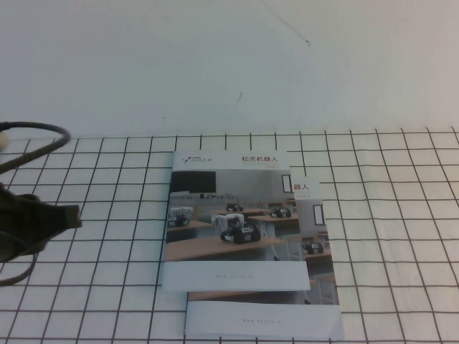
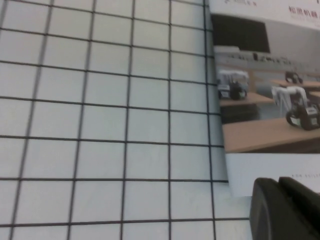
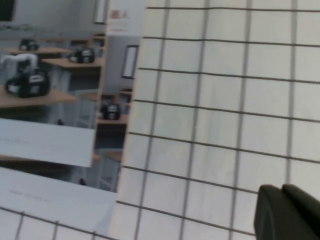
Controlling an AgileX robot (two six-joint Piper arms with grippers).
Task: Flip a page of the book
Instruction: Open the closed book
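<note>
The book (image 1: 233, 215) lies closed and flat on the gridded table (image 1: 401, 215), its cover page (image 1: 222, 229) up, showing the classroom-robot photo and a red Chinese title. My left gripper (image 1: 72, 215) hovers to the left of the book, apart from it. In the left wrist view its fingers (image 2: 277, 184) are together and empty, just off the book's (image 2: 270, 100) near left corner. My right gripper (image 3: 281, 189) is out of the high view. In the right wrist view it is shut and empty over bare grid, to the right of the book (image 3: 45, 65).
A second same-covered booklet (image 1: 265, 319) lies under the book, sticking out at its right and near edges; it also shows in the right wrist view (image 3: 112, 110). A black cable (image 1: 36, 129) loops at the far left. A white wall (image 1: 229, 57) stands behind the table.
</note>
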